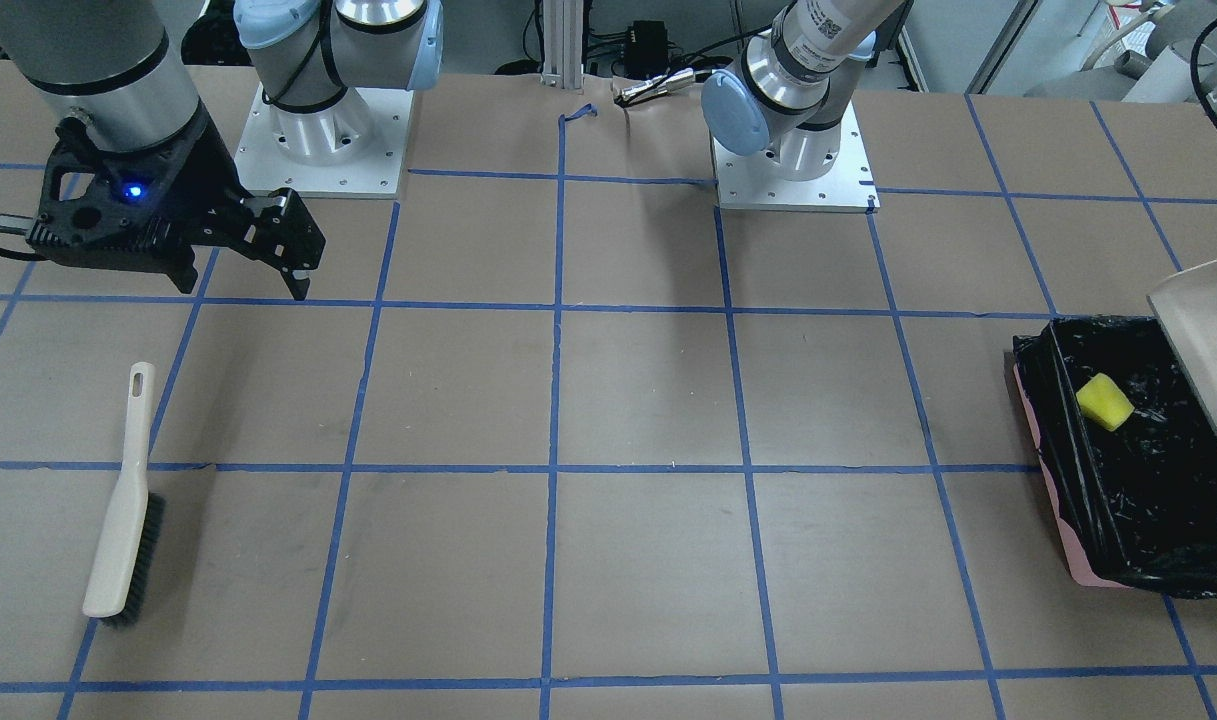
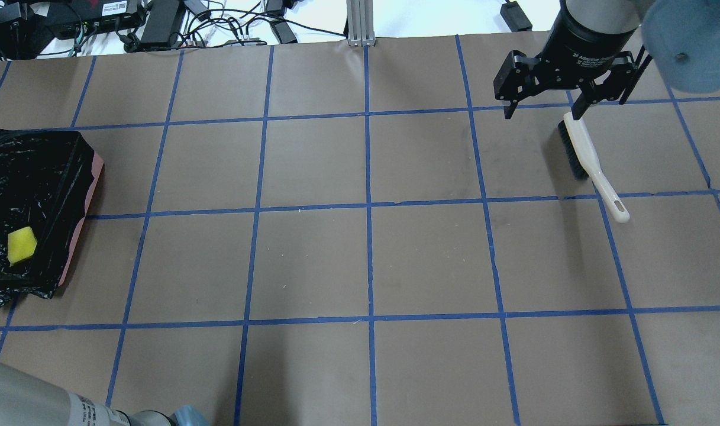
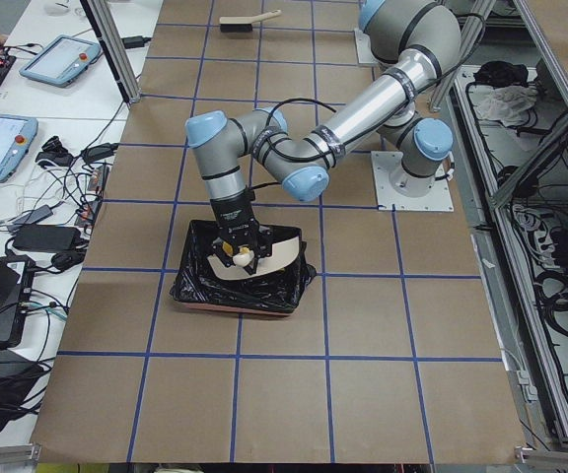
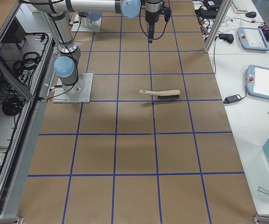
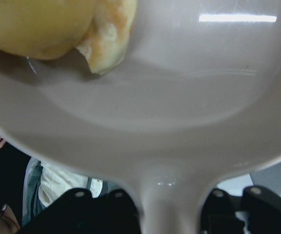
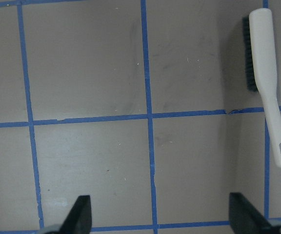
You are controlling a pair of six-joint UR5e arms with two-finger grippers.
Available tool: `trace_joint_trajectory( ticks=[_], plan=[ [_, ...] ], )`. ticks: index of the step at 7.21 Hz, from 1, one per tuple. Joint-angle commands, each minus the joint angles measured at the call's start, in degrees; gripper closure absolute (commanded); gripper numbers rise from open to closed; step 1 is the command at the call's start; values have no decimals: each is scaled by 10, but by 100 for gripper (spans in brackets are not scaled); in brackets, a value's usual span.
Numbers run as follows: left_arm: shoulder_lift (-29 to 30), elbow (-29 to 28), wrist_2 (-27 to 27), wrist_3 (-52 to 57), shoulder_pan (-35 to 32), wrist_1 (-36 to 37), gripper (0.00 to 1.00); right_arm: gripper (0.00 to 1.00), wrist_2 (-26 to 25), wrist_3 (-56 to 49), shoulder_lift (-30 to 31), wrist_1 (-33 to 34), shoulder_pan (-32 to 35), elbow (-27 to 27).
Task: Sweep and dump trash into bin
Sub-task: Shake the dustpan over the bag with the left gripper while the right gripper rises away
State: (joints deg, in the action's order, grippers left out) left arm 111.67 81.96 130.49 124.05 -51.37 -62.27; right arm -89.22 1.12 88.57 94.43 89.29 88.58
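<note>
Trash sponge (image 1: 1104, 402): found inside bin (image 2: 90, 198), at far 9 o'clock overhead.
Lump (image 5: 38, 24), croissant piece (image 5: 109, 36): carried in dustpan (image 1: 1203, 330), tilted above bin.
Left gripper (image 5: 172, 204): clamped on dustpan handle.
Right gripper (image 2: 542, 111): fingers spread, empty; brush (image 2: 584, 151) at 4 o'clock.

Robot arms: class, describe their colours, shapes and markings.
The left arm and right arm are silver-grey tubes with pale blue joint caps. The black two-finger right claw carries white lettering, a blue light and a black cable; the left claw is black.
</note>
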Motion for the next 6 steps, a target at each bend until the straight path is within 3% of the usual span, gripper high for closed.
trace_joint_trajectory(
  ticks=[1, 4, 6],
  plan=[
    [-1, 2, 9, -7, -3, 3, 93, 0, 0, -6, 13, 1, 1, 2],
    [-4, 2, -5, 6, -2, -3, 97, 0, 0, -6, 10, -2, 1, 3],
    [-7, -8, -96, 27, 20, -41, 100, 0, -2, -3, 10, -2, 0, 3]
  ],
)
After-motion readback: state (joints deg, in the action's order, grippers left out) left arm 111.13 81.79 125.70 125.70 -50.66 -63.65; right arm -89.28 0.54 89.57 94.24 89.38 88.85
